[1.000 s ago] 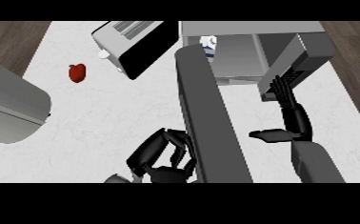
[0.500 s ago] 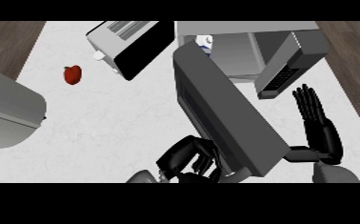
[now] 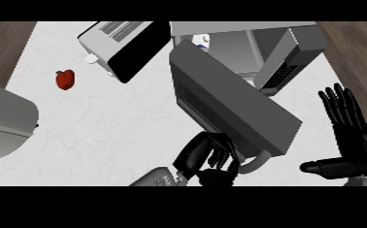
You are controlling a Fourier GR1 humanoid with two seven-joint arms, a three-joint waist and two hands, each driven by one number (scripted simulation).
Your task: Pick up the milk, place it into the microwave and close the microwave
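Observation:
The grey microwave (image 3: 301,40) stands at the counter's back right with its cavity showing. A white milk carton (image 3: 204,40) with a blue mark sits inside it, mostly hidden behind the door. The microwave's door (image 3: 229,101) swings out diagonally toward me, its handle (image 3: 262,163) at the near end. My left hand (image 3: 208,156) rests against the door's near end beside the handle, fingers curled, holding nothing that I can see. My right hand (image 3: 342,125) is at the right edge, open, fingers straight and pointing up, apart from the door.
A slotted toaster with a plain black side lies at the back left, close to the microwave. A small red fruit (image 3: 65,79) sits on the white counter (image 3: 108,125) at the left. A grey rounded appliance (image 3: 14,125) fills the left edge.
The right hand has moved away from the microwave to the right edge and opened upward. The left hand has come up against the door's near end, and the door has swung.

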